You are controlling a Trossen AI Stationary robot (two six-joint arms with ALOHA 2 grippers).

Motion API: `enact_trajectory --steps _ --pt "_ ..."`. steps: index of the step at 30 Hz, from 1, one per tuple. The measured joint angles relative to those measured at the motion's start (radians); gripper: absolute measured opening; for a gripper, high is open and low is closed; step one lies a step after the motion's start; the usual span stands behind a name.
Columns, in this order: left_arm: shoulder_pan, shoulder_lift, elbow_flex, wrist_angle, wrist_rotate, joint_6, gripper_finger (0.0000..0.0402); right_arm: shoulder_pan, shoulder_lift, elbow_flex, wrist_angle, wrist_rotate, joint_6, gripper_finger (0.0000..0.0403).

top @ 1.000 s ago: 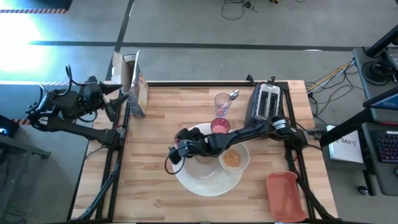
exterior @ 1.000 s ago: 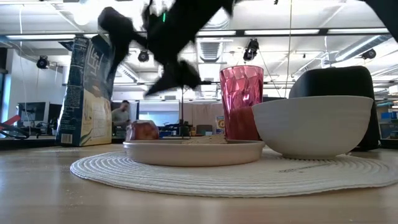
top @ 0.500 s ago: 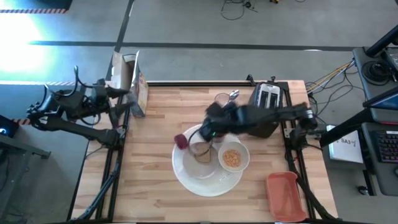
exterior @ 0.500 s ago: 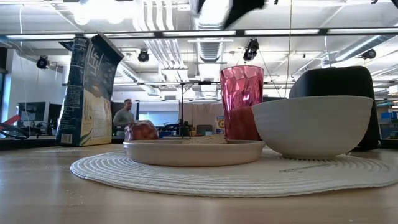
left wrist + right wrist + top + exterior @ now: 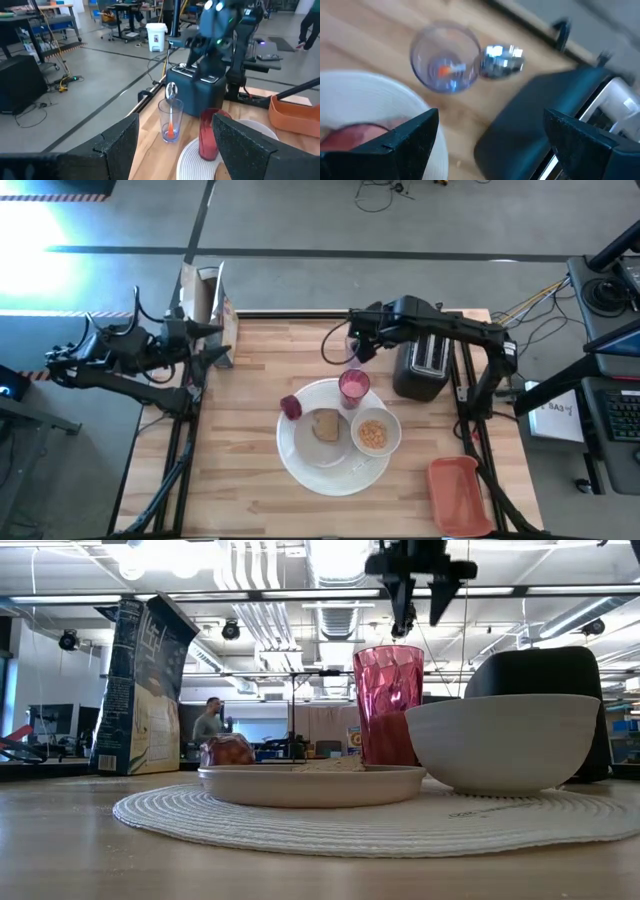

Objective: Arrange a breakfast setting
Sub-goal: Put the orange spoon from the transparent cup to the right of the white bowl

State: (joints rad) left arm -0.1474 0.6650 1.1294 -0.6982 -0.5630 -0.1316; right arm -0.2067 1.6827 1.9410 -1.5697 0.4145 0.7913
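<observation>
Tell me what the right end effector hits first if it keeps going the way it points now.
Probably the clear glass holding a spoon, straight ahead of the open right end effector. Depth is uncertain.

From the low view the bowl [image 5: 503,743] hides its cereal; the toast [image 5: 322,764] barely clears the plate [image 5: 312,784] rim.

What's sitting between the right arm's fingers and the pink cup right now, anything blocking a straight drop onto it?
Nothing visible blocks it. The right gripper hangs open above the clear glass with a spoon, at the table's far side, beside the toaster. The pink cup stands just nearer, on the white placemat's edge, its top uncovered.
</observation>
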Motion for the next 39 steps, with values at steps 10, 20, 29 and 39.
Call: enact_trajectory --steps 10,20,29,39 --pt "0.0 -0.01 0.002 0.008 -0.004 0.004 0.0236 -0.164 -0.007 -0.139 0.042 -0.173 -0.103 0.0341" --pt "0.0 -0.019 0.002 0.008 -0.005 0.041 0.0236 -0.252 -0.01 -0.154 0.223 -0.288 -0.226 0.0334" --pt "0.0 -0.036 0.002 0.003 -0.005 0.071 0.0236 -0.329 -0.01 -0.17 0.225 -0.292 -0.227 0.0333" --pt "0.0 -0.046 0.003 -0.013 -0.005 0.071 0.0236 -0.382 -0.01 -0.247 0.329 -0.414 -0.235 0.0333"
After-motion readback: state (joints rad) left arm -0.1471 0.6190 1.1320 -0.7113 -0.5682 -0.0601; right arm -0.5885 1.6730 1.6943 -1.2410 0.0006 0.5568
